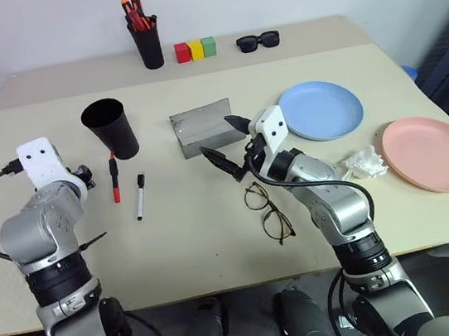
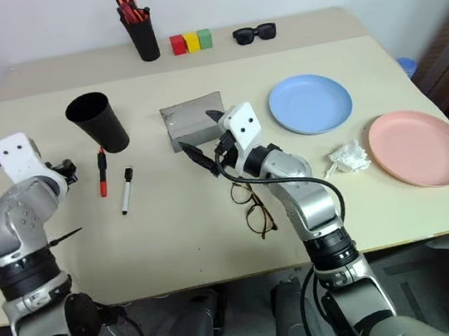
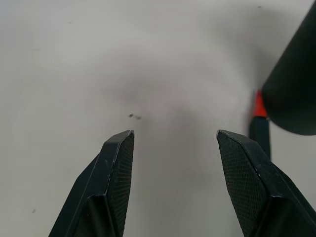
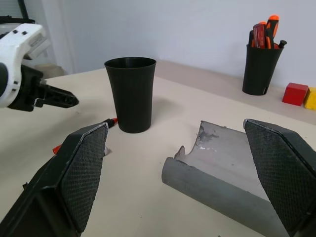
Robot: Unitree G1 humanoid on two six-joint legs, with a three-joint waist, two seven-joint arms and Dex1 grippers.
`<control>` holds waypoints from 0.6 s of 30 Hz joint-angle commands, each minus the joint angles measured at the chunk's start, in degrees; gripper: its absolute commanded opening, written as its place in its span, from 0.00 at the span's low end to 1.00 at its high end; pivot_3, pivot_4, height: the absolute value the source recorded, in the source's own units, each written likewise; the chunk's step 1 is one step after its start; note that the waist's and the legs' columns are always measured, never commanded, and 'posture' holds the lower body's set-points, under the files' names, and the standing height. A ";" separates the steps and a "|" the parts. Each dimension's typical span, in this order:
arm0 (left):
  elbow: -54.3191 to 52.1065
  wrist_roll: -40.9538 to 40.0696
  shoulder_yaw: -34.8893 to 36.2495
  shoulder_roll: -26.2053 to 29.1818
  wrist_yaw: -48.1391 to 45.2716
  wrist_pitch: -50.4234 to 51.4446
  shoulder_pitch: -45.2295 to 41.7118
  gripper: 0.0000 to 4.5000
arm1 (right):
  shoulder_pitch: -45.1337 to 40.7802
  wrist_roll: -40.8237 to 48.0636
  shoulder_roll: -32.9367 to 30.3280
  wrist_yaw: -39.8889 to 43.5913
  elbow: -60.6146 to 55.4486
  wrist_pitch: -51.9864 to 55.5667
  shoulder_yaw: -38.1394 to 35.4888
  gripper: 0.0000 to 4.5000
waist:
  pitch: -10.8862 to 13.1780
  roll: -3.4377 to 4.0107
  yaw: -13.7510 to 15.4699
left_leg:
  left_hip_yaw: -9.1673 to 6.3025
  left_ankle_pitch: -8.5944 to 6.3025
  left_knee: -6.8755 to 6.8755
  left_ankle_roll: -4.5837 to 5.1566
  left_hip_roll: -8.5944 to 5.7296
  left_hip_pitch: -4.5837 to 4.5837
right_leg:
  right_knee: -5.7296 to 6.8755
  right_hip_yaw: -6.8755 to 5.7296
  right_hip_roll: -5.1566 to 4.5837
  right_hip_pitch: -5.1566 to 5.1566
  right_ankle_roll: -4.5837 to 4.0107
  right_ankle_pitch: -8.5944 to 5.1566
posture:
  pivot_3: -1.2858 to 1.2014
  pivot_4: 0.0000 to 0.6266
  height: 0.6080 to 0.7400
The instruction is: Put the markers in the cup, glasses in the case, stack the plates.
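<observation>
The slim red marker with a black part (image 1: 114, 180) and the slim white marker with a black cap (image 1: 139, 197) lie flat on the tan table (image 1: 194, 247), just beside the wide black plastic cup (image 1: 110, 128). They look light, stiff and smooth, so they may roll; pinching one across its middle seems best. The left gripper (image 3: 175, 148) is spread and empty, near the red marker. The right gripper (image 1: 222, 141) is spread wide by the grey open case (image 1: 202, 127).
</observation>
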 commanded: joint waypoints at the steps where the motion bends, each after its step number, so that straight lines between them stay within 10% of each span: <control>1: 2.55 -0.57 -1.30 0.47 -2.20 0.10 -2.71 0.60 | -0.57 0.42 0.73 -0.51 -1.73 -1.23 0.01 1.00 | 0.00 0.00 0.01 | 0.00 0.00 0.00 0.00 0.00 0.00 | 0.01 0.00 0.00 0.00 0.00 0.00 | 0.52 0.24 1.00; 18: 15.48 2.26 -4.08 -2.42 -1.29 -2.87 -6.67 0.60 | 0.62 0.40 0.54 -1.46 -3.11 -0.87 0.70 1.00 | 0.00 0.00 -0.02 | -0.01 0.01 -0.03 -0.01 0.01 -0.01 | 0.00 0.00 -0.03 -0.03 0.00 0.01 | 0.52 0.24 1.00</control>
